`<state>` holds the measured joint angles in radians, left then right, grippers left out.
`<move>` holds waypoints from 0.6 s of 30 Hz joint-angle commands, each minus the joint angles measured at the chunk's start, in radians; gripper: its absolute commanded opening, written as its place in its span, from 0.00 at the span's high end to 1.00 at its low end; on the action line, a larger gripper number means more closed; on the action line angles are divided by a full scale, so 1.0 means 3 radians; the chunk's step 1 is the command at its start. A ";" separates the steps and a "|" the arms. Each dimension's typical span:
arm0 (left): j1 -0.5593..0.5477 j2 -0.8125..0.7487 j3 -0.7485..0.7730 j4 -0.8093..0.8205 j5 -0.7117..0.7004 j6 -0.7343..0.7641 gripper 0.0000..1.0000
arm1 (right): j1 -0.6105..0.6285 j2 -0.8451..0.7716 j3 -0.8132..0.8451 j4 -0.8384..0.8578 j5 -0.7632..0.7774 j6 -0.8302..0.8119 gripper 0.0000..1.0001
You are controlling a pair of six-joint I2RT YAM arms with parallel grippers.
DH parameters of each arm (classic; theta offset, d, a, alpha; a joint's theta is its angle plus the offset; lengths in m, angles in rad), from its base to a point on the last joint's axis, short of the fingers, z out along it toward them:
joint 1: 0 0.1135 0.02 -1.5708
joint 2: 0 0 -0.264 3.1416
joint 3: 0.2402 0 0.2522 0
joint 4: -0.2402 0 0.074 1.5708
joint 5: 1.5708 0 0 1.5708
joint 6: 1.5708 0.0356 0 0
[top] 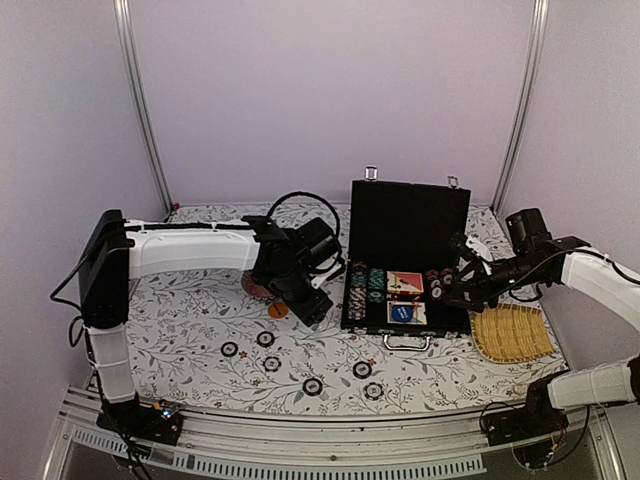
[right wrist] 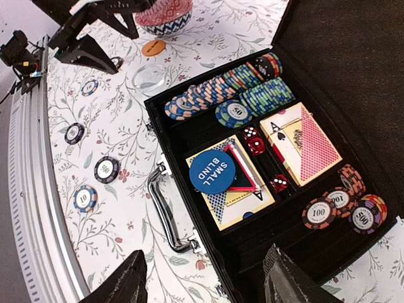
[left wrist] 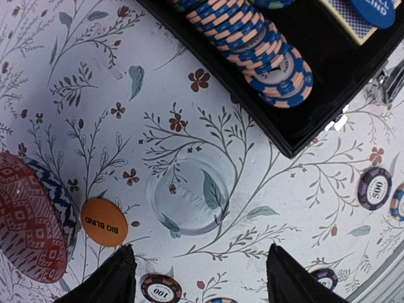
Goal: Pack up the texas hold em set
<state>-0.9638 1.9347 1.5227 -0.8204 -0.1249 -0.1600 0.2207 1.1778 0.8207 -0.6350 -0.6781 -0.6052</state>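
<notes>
I see my left gripper (left wrist: 203,279) spread, empty; the orange disc (left wrist: 104,222) sits just ahead-left of it, lettering legible only in that wrist view. The briefcase (top: 408,250) lies open, long axis left-right, handle toward the arms' bases, below my right gripper (right wrist: 205,284), likewise spread, empty.

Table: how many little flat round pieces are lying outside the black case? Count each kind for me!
Small round mixed-colour poker chips: 6
Orange flat disc marked Big Blind: 1
Clear see-through plastic disc: 1
Total: 8
</notes>
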 commanded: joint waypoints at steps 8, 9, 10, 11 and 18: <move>0.0205 0.0594 0.0433 -0.0451 0.0094 -0.0099 0.26 | -0.0255 -0.0168 -0.0219 0.0435 -0.0145 0.0058 0.35; 0.0214 0.0628 0.0460 -0.0466 0.0122 -0.0100 0.26 | -0.0258 -0.0148 -0.0212 0.0434 -0.0136 0.0052 0.35; 0.0227 0.0660 0.0477 -0.0478 0.0138 -0.0105 0.26 | -0.0255 -0.0144 -0.0211 0.0434 -0.0133 0.0045 0.35; 0.0234 0.0686 0.0493 -0.0479 0.0148 -0.0105 0.26 | -0.0255 -0.0145 -0.0212 0.0435 -0.0133 0.0044 0.35; 0.0279 0.0806 0.0558 -0.0417 0.0263 -0.0071 0.26 | -0.0258 -0.0129 -0.0222 0.0435 -0.0137 0.0009 0.35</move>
<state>-0.8921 2.1513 1.6604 -0.9405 -0.0856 -0.1841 0.1490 1.1297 0.7647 -0.5220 -0.6945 -0.5926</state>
